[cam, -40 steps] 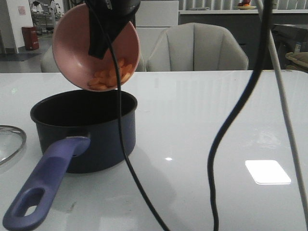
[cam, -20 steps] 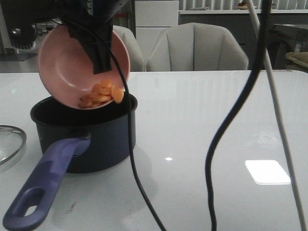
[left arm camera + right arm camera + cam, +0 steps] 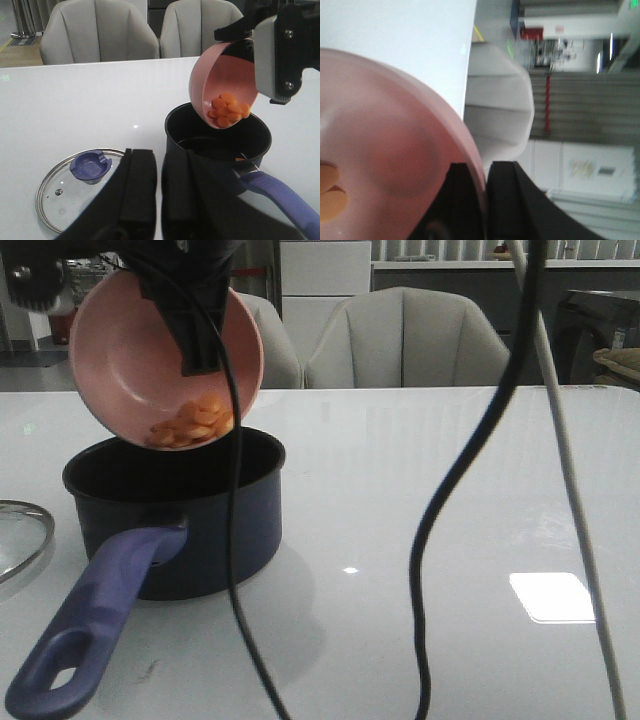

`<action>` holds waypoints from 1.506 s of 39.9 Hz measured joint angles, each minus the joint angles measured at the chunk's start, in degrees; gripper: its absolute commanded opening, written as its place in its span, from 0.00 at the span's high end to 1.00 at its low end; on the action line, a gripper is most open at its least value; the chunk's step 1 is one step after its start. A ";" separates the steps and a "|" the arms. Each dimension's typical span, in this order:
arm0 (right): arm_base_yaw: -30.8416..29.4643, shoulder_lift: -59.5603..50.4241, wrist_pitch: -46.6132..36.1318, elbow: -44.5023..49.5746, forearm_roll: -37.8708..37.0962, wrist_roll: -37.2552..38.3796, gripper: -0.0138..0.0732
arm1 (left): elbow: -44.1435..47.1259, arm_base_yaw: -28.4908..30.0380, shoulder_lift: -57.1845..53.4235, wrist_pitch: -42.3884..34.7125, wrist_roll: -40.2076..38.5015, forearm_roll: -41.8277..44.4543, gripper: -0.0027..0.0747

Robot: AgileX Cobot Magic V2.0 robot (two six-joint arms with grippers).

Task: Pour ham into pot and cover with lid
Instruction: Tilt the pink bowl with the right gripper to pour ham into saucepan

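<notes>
Front view showed my right gripper point(image 3: 195, 335) clamped on the rim of the pink bowl point(image 3: 130, 360), one dark finger lying down inside it, the bowl tipped steeply above the pot point(image 3: 180, 515) with its low edge just over the pot's far rim. The ham point(image 3: 190, 425) sat heaped at the bowl's lowest part, orange slices bunched against the lip. The pot stood on the white table point(image 3: 420, 500), its long purple handle reaching toward the camera, and only an arc of the lid point(image 3: 20, 540) showed at the left edge. Black cables hung across this picture. From my left wrist camera I saw what the front view cut off: the whole lid point(image 3: 82, 187) lying flat on the table beside the pot point(image 3: 220, 150), its blue knob up, and one orange bit at the pot's near inner edge by the handle root. There my left gripper point(image 3: 157, 190) hung empty near the lid, its jaws close with only a narrow gap between them. My right wrist camera gave only a blurred close look: the bowl's rim point(image 3: 445, 135) pinched between my fingers, and a little ham point(image 3: 327, 197) at the edge of the frame.
</notes>
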 measured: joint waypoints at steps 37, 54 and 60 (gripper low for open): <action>-6.81 -1.78 -1.73 -0.26 20.04 54.14 0.68 | 0.00 0.00 0.00 0.00 0.00 0.00 0.78; -11.29 -2.59 -12.89 -0.26 32.72 38.04 0.68 | 0.00 0.00 0.00 0.04 0.00 0.00 0.78; -13.39 -2.59 -15.91 -0.26 46.49 17.42 0.68 | 0.00 0.00 0.00 0.04 0.00 0.00 0.78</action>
